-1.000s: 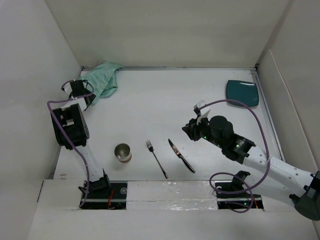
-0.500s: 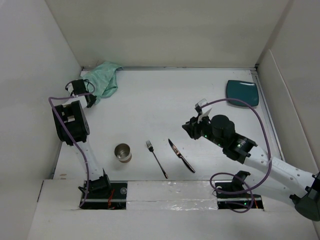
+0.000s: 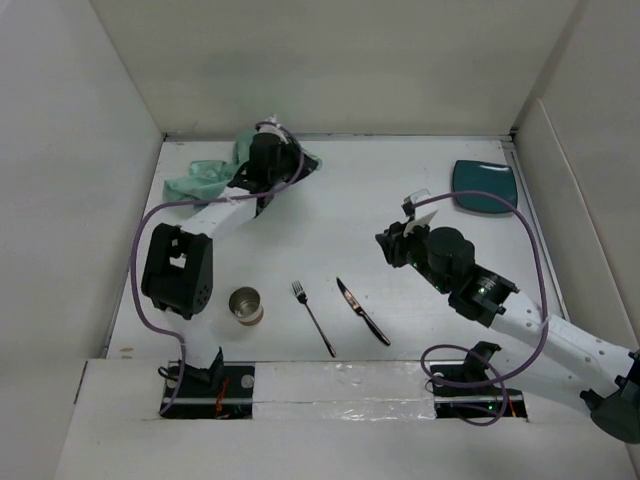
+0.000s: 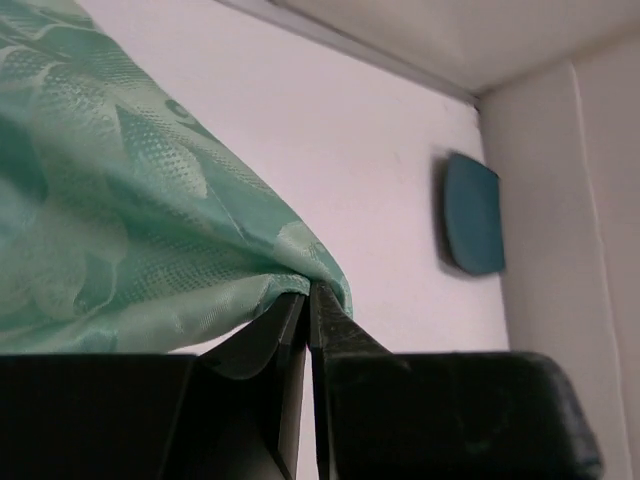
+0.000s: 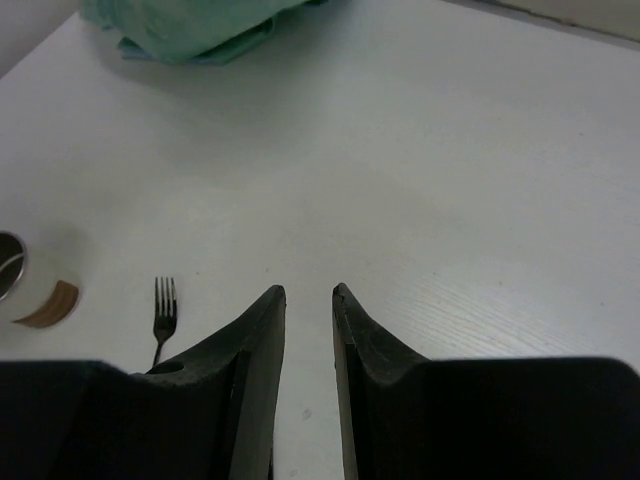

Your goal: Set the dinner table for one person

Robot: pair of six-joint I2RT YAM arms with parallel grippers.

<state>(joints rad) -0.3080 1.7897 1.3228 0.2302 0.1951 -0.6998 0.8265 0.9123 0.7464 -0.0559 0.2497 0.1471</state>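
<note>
A pale green cloth placemat (image 3: 197,181) lies bunched at the back left of the dinner table (image 3: 330,205). My left gripper (image 3: 262,162) is shut on a fold of it and holds that part lifted. In the left wrist view the cloth (image 4: 130,200) hangs from the pinched fingertips of the left gripper (image 4: 308,290). My right gripper (image 3: 392,241) hovers right of centre, open and empty; the right wrist view shows bare table in the gap of the right gripper (image 5: 308,292). A fork (image 3: 312,317) and a knife (image 3: 362,312) lie near the front.
A metal cup (image 3: 245,304) stands left of the fork. A teal plate (image 3: 484,185) sits at the back right by the wall; it also shows as the teal plate (image 4: 472,215) in the left wrist view. White upright panels border the table.
My left gripper closed on the cloth at the left wall and swung right toward the back middle, dragging the cloth with it. The right arm shifted slightly right.
</note>
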